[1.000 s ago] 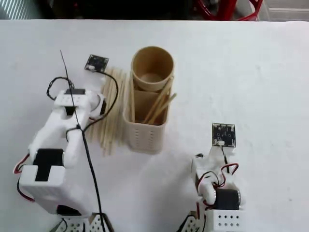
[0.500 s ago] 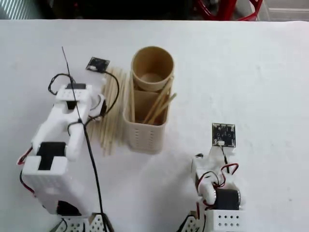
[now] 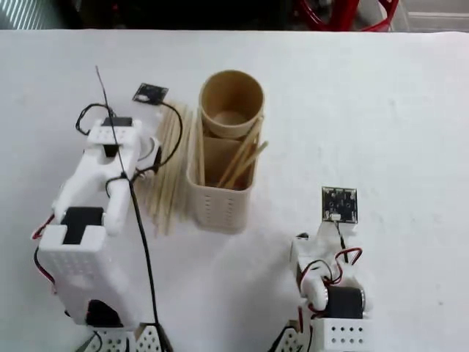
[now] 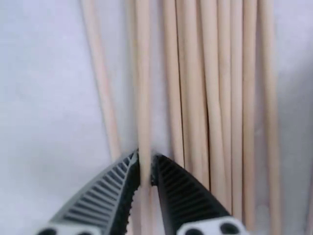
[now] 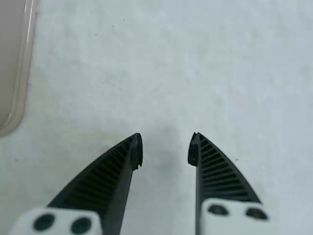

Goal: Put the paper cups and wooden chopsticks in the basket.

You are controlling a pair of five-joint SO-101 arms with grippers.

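Left pincer: jaws pinched in on a single chopstick, low over the table.
Held chopstick: lay in the loose chopsticks, neighbours touching it, just beside the basket.
Handling: light, stiff, smooth wood by my reckoning; likely to roll or swivel, so best taken near mid-length.
Basket: held a paper cup and a few leaning sticks.
Right pincer: spread open over bare table, well apart from the pile.

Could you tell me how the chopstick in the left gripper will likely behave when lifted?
The chopstick looks thin and wooden: probably stiff and light. The left gripper pinches it at one narrow spot, so it may pivot. The neighbouring chopsticks lie close and could roll if nudged.
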